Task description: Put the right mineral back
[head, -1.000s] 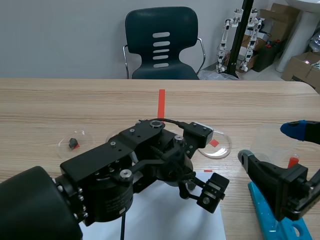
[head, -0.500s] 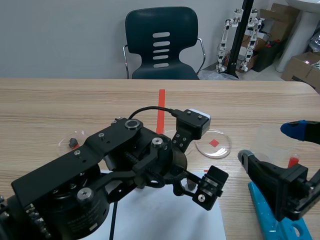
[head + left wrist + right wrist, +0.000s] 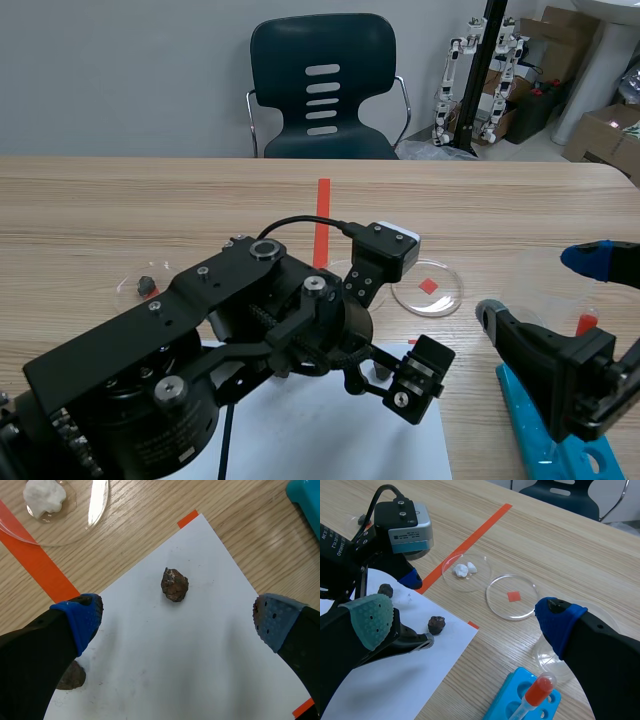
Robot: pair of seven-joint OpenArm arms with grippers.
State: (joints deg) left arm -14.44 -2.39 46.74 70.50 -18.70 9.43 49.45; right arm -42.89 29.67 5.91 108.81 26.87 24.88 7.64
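Left wrist view: my left gripper (image 3: 177, 623) hangs wide open, empty, over the brown mineral (image 3: 174, 584) on the white paper (image 3: 200, 655); closing off-centre could flick it toward what seems another stone (image 3: 70, 676).

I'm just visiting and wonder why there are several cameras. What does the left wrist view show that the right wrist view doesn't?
Only the left wrist view: the look down between both blue pads of the left jaws, spread wide either side of the brown mineral. The right wrist view but not the left: the empty dish and an orange-capped test tube. Both: the white paper, that mineral, a second mineral, and the dish holding white pieces.
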